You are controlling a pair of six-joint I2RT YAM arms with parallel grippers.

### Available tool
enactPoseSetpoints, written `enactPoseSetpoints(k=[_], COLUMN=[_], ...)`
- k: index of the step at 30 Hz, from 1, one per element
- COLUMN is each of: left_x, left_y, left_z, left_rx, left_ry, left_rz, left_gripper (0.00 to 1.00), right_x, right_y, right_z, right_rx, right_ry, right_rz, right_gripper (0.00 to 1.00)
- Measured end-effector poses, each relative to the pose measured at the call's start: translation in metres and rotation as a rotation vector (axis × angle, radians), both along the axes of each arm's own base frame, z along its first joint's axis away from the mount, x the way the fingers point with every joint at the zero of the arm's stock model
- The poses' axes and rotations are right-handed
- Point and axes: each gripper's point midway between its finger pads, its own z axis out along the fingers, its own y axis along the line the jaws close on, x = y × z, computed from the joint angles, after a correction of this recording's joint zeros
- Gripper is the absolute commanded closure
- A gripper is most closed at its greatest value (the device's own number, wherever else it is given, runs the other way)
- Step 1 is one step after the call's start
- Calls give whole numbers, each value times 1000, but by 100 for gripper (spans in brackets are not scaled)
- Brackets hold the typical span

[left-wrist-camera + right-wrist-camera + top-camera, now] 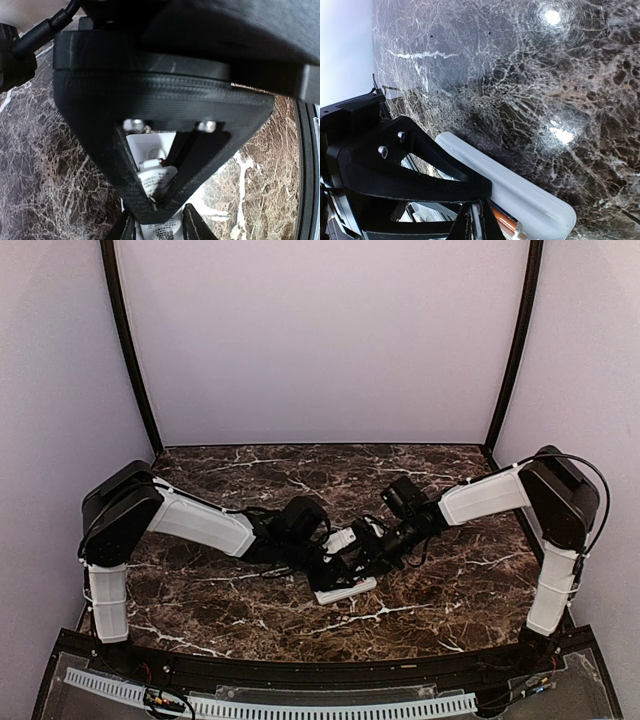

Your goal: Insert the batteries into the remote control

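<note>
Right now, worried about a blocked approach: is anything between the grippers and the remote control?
Nothing visible does. The left gripper and the right gripper are both right at the remote control, with no other object showing between them and it.

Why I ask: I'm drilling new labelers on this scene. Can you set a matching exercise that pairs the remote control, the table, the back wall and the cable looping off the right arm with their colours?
Things:
1. remote control
2. table
3. back wall
4. cable on the right arm

Colours:
a. plain pale lilac
b. black
c. white
d. dark marble with white veins

Pairs: 1-c; 2-d; 3-a; 4-b
</note>
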Motion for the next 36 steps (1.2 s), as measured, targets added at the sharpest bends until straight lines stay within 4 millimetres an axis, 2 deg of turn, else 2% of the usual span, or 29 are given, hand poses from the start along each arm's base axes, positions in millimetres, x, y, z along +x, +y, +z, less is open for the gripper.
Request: enactPoseSetpoints(k=[7,23,36], left_x=[-1,-4,-6], left_y=[0,2,4], left_z=[0,-1,-1], left_rx=[-7,-14,-12], left_ry=[9,13,5], left_rz=[-7,-23,-31], left_gripper=[73,73,72], right_x=[0,-5,-7], right_y=[0,-4,-16], right_z=[2,3,4], right_rx=[3,-39,-87], right_ry=[-4,-16,-15], right_rz=[-1,-5,-23], right_gripper=[93,81,80])
